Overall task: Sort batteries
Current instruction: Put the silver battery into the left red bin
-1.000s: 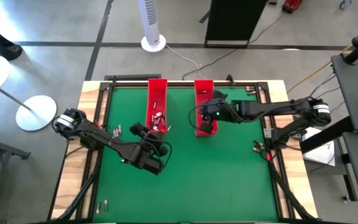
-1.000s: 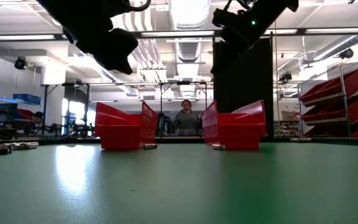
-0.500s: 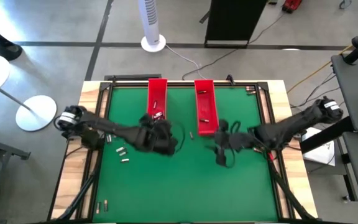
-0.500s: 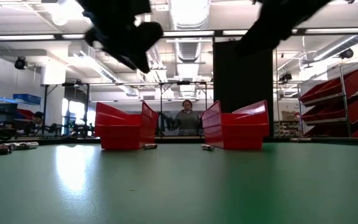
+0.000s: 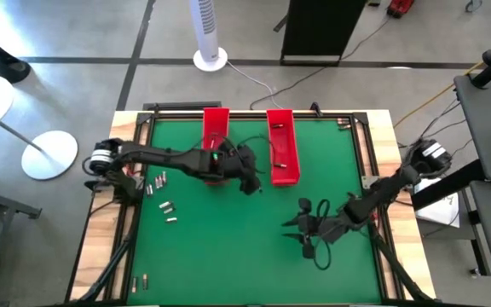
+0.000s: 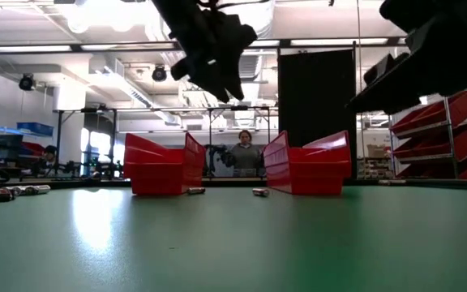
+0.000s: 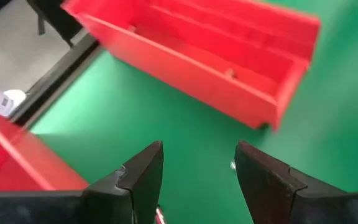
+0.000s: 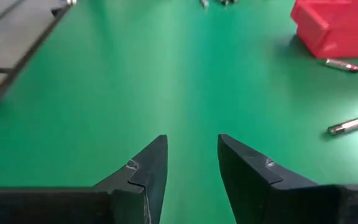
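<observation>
Two long red plastic trays (image 5: 216, 128) (image 5: 282, 145) at upper centre hold small silvery cylindrical batteries (image 5: 212, 141); left gripper (image 7: 197, 177) and right gripper (image 8: 191, 163) gape empty.

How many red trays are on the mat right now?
2. The left tray and the right tray lie side by side at the mat's far edge.

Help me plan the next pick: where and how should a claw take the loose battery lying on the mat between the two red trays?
Grip the battery across the middle of its barrel, coming straight down with fingers either side of its long axis. It lies flat on the green mat, a thin cylinder whose ends offer little hold.
</observation>
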Robot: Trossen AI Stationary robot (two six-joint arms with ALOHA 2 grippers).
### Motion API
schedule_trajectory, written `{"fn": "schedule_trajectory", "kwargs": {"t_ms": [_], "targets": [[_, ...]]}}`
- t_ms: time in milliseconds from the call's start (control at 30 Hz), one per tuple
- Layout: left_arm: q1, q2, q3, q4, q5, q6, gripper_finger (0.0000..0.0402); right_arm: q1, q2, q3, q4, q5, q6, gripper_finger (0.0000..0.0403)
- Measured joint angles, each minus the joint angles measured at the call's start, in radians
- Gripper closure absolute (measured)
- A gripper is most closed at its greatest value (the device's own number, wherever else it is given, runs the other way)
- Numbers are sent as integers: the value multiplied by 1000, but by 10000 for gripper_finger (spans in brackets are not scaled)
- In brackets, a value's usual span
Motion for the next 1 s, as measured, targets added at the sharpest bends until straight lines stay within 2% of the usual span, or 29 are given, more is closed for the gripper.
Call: {"fn": "schedule_trajectory", "kwargs": {"t_ms": [133, 233, 433, 533, 667, 833, 1000], "targets": [[-22, 99, 28, 10, 9, 15, 222, 14, 85, 31, -5, 36, 43, 261], [-20, 183, 61, 8, 70, 51, 218, 14, 133, 51, -6, 39, 48, 242], [-2, 324, 137, -16, 105, 103, 176, 9, 136, 77, -63, 39, 42, 196], [-3, 344, 135, -16, 83, 126, 151, 10, 104, 88, -126, 53, 42, 177], [-18, 343, 117, 67, 80, 189, 125, 12, 55, 83, -176, 62, 48, 157], [-12, 347, 95, 241, 191, 251, 103, 18, 26, 70, -214, 75, 55, 136], [16, 368, 56, 267, 192, 249, 95, 25, 20, 68, -251, 74, 81, 123]]}}
